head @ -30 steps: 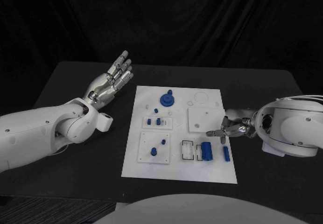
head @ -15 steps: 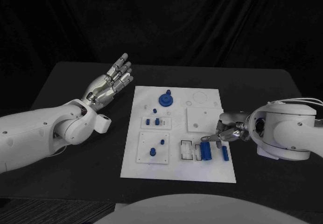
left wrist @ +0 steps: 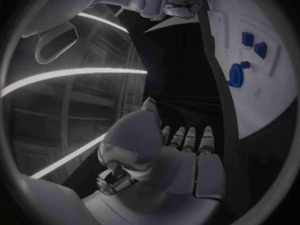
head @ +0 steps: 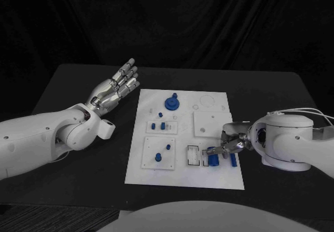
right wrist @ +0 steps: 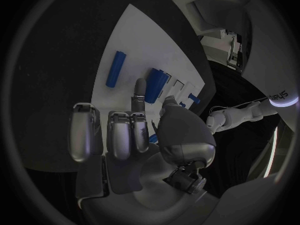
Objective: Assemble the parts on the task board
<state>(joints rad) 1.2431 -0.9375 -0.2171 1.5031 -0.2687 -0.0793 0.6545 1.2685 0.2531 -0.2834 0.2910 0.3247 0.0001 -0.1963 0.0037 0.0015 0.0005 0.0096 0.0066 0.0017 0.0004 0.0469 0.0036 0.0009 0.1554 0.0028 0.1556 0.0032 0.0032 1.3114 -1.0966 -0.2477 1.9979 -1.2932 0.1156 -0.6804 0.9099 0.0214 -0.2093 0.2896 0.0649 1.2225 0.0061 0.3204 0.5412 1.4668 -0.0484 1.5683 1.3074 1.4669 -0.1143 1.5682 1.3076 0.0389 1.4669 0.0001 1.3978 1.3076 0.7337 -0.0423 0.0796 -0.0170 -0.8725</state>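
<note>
The white task board lies mid-table. A blue block stands by the black-rimmed slots, and a blue rod lies just right of it. My right hand hangs over the board's right part with one finger stretched to the blue block and the thumb close beside it; the blue rod lies free. I see nothing held in it. My left hand is raised left of the board, fingers straight and apart, empty. In the left wrist view the left hand faces the board.
A round blue part stands at the board's far end, also seen as a round blue part. Small blue pegs sit in a small plate, and two more on a square plate near the front left.
My right hand has moved left and toward me, from the board's right edge to the blue block. The left hand has barely moved.
</note>
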